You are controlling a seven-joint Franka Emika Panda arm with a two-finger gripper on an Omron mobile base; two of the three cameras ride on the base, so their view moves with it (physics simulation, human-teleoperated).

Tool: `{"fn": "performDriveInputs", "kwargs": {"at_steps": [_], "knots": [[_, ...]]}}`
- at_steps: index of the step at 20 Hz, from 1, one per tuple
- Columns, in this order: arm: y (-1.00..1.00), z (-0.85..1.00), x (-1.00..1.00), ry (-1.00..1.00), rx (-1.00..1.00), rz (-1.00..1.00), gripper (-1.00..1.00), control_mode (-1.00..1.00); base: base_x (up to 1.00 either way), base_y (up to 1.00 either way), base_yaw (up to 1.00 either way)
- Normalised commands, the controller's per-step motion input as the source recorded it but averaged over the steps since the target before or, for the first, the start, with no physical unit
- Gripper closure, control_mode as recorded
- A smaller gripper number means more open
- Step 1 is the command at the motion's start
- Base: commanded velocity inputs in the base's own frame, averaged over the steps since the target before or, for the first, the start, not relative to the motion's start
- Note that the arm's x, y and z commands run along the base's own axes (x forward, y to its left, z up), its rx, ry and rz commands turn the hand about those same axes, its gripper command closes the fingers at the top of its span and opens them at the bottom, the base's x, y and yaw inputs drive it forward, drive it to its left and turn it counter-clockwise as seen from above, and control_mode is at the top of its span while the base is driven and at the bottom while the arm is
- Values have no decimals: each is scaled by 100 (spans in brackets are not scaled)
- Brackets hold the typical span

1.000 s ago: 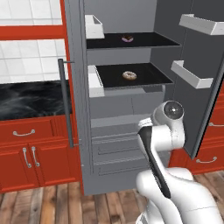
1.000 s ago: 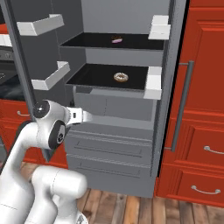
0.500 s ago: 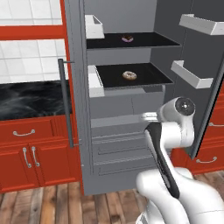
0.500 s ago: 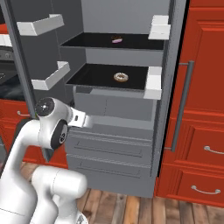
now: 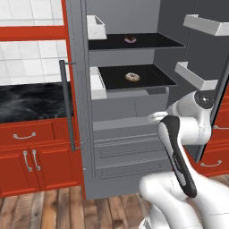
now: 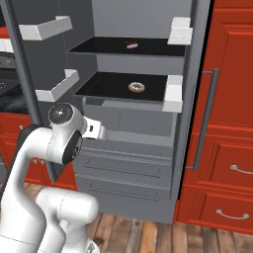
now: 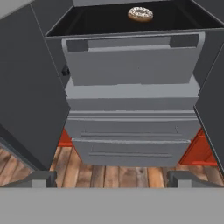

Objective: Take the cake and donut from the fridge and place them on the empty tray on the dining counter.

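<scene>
With both of its doors swung wide, the fridge [image 5: 134, 134] is taking up the centre of the left base view, and in the right base view [image 6: 133, 148] it is filling the middle from the top edge down to the wood floor [image 6: 148, 232]. Red cabinets [image 5: 36, 156] are sitting at the lower left of the left base view under a black marbled worktop [image 5: 27, 100], and more red cabinets [image 6: 227, 123] are running down the right side of the right base view. The white arm [image 5: 188, 134] is rising from the lower right of the left base view, bending in front of the fridge's lower drawers [image 7: 131, 135]. White door bins [image 6: 47, 29] are hanging at the upper left of the right base view. Two black shelves are lying inside the fridge, one above the other. The gripper [image 7: 111, 177] is pointing at the grey drawer fronts, its fingertips [image 7: 41, 177] standing wide apart at the bottom corners of the hand view with nothing between them. The donut [image 5: 132, 77] is lying flat on the lower black shelf [image 5: 147, 78], just above centre in the left base view, and near the top edge of the hand view [image 7: 140, 14]. The cake [image 5: 130, 39], a small pinkish piece, is sitting on the upper shelf [image 5: 147, 41], above the donut.
</scene>
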Motion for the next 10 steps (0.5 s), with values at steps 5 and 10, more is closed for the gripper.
{"fn": "performDriveInputs", "kwargs": {"at_steps": [5,10], "knots": [[0,0,0,0,0,0,-100,-100,0,0,0],[0,0,1,0,0,0,-100,-100,0,0,0]]}}
